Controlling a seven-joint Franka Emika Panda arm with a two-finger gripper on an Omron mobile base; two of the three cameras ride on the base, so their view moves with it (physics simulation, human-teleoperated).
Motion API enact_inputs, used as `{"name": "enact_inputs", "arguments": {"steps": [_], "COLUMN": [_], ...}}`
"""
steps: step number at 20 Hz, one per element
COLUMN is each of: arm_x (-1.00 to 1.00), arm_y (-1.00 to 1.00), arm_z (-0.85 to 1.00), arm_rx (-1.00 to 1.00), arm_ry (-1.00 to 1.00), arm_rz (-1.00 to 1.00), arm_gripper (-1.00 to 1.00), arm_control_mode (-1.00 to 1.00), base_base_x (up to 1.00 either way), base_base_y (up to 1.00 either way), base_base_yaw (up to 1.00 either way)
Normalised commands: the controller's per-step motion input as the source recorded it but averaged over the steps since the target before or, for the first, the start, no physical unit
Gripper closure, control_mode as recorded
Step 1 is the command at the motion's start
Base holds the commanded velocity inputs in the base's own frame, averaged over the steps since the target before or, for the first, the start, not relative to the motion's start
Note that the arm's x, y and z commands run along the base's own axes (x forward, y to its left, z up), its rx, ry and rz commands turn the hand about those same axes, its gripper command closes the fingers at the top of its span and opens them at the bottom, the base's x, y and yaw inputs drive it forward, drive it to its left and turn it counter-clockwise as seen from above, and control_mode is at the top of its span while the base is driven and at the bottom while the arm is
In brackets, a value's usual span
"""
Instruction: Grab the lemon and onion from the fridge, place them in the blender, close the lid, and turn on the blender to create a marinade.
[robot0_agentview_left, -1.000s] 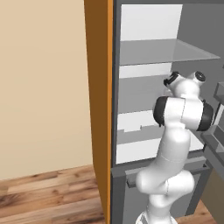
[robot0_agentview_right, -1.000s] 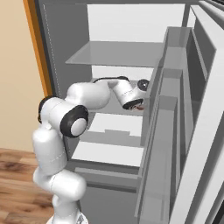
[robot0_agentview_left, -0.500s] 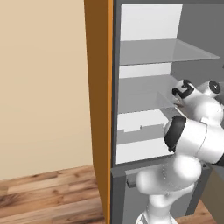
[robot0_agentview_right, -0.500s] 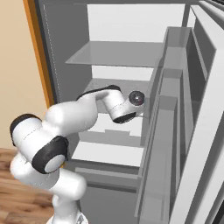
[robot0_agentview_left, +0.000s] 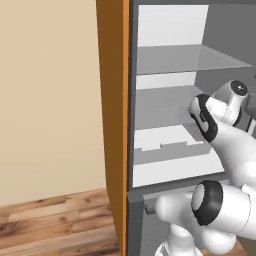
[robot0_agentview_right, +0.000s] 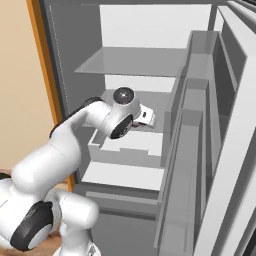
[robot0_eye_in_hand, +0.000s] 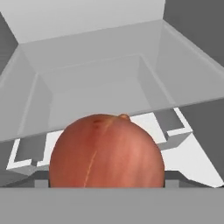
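Inside the fridge, onion at glass shelf front edge

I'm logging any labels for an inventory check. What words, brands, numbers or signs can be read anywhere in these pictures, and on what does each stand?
There are none to quote.
The fridge shows plain white and grey panels and clear shelves, without lettering.
The onion close before the hand camera bears no sticker or mark.
The orange panel and the arm's white shells are blank too.

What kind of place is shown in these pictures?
Probably a home kitchen, rendered: an open fridge with glass shelves and door racks, an onion inside, and a wooden floor.
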Motion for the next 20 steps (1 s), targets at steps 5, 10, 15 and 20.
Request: {"name": "enact_inputs", "arguments": {"steps": [5,10,15,20], "arm_x": [-0.39,-0.44,-0.29,-0.25], "arm_y": [0.58,0.32,0.35,0.3], "arm_z": [0.91,0.92,0.93,0.87], "arm_rx": [-0.01,0.0,0.0,0.0], "arm_ry": [0.13,0.08,0.06,0.04], "arm_rz": [0.0,0.0,0.0,0.0], "arm_gripper": [1.0,1.0,1.0,1.0], "arm_control_mode": [-1.0,-1.0,-1.0,-1.0], "base_base_x": [0.0,0.0,0.0,0.0], "base_base_y": [0.0,0.0,0.0,0.0], "base_base_yaw": [0.0,0.0,0.0,0.0]}}
